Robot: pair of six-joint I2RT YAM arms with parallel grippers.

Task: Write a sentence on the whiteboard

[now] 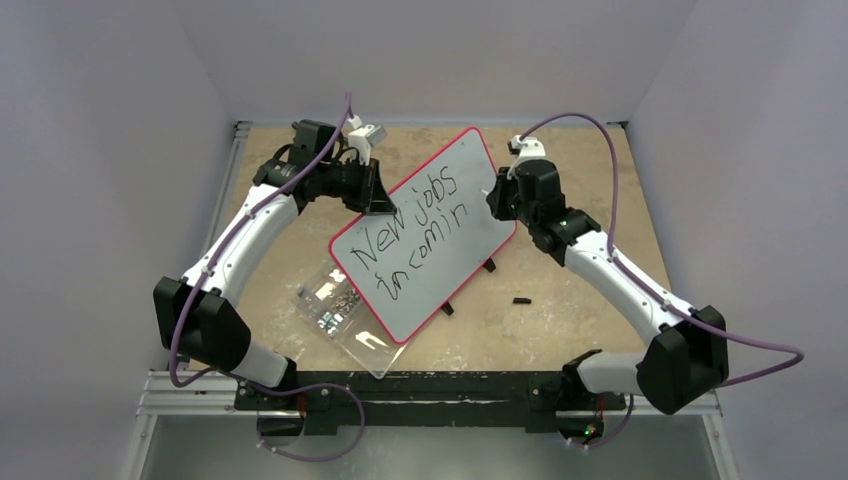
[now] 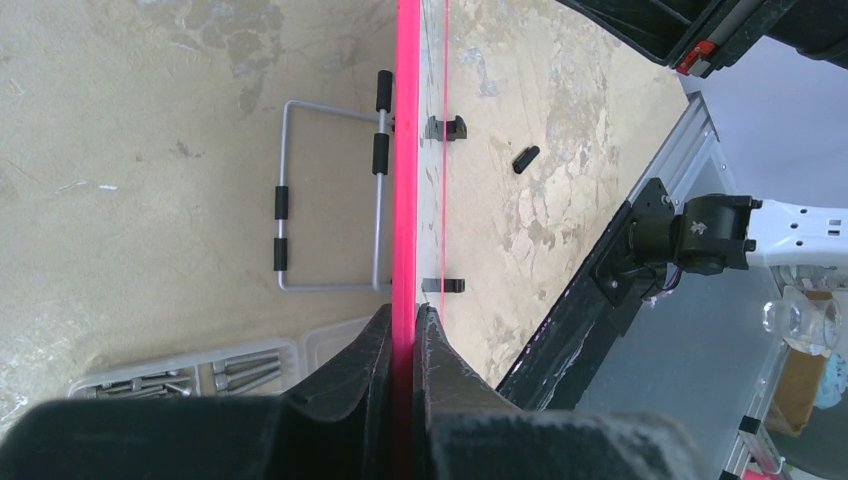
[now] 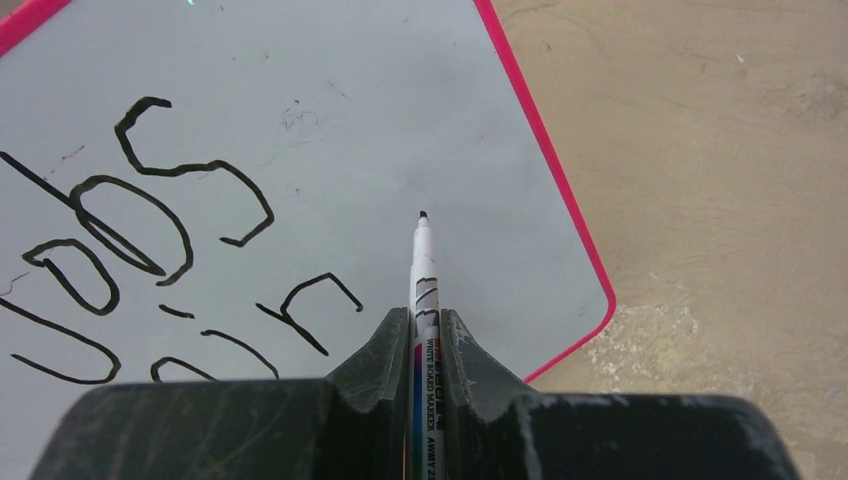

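Note:
The whiteboard (image 1: pixel 440 235) with a red rim lies tilted across the table middle. Its black sentence (image 1: pixel 415 232) reads "New jobs incomin" in two lines. My left gripper (image 1: pixel 378 195) is shut on the board's far left rim; in the left wrist view the red rim (image 2: pixel 406 150) runs edge-on between the pads. My right gripper (image 1: pixel 497 198) is shut on a white whiteboard marker (image 3: pixel 421 275). Its black tip points at bare board (image 3: pixel 380 120) just right of the last "n" (image 3: pixel 305 305); I cannot tell whether it touches.
A clear plastic box of screws (image 1: pixel 335 300) lies partly under the board's near left edge and shows in the left wrist view (image 2: pixel 200 375). A black marker cap (image 1: pixel 521 299) lies on the table to the right. The board's wire stand (image 2: pixel 330 195) shows beneath it.

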